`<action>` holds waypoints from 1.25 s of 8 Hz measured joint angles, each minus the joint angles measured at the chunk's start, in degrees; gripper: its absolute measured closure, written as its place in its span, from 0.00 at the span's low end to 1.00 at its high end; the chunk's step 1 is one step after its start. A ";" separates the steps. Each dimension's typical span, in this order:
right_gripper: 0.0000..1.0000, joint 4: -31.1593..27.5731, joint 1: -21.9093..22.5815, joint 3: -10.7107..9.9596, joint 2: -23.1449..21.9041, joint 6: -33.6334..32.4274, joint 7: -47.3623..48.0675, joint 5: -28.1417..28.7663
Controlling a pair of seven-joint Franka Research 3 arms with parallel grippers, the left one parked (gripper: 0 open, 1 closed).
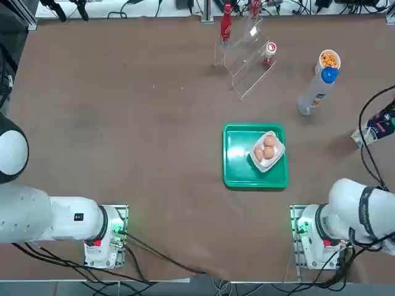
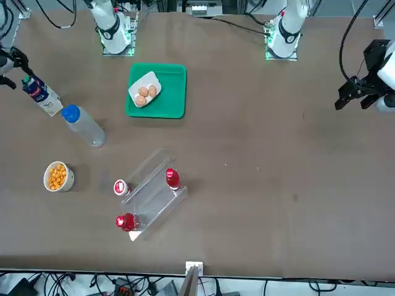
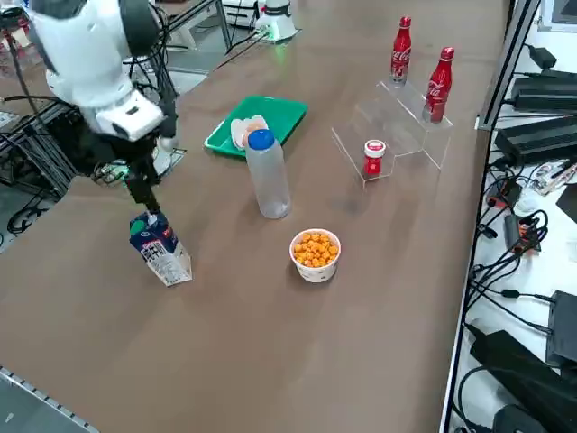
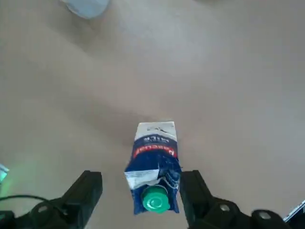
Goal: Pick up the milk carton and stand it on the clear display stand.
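Observation:
The milk carton (image 3: pixel 160 249) stands near the table's right edge, white with a dark blue top and a green cap; it also shows in the top view (image 1: pixel 375 129) and the front view (image 2: pixel 41 96). My right gripper (image 4: pixel 140 177) hangs directly over it, open, one finger on each side of the gabled top (image 4: pixel 155 167). From the side, the gripper (image 3: pixel 145 196) sits just above the carton. The clear display stand (image 1: pixel 248 60) is at the far side of the table, with two red cola bottles on it (image 3: pixel 397 122).
A tall blue-capped bottle (image 1: pixel 315 92) and a cup of orange snacks (image 1: pixel 329 60) stand between the carton and the stand. A small red jar (image 3: pixel 373 158) sits on the stand's lowest step. A green tray (image 1: pixel 237 176) holds a plate of eggs.

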 joint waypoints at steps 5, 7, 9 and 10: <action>0.00 -4.17 -2.82 0.05 1.97 7.56 -1.64 0.00; 0.00 -4.50 -3.41 0.06 3.56 9.24 -2.22 0.00; 0.00 -4.51 -3.76 0.06 4.68 9.75 -2.33 0.00; 0.00 -4.63 -3.80 0.06 5.18 10.45 -2.35 0.00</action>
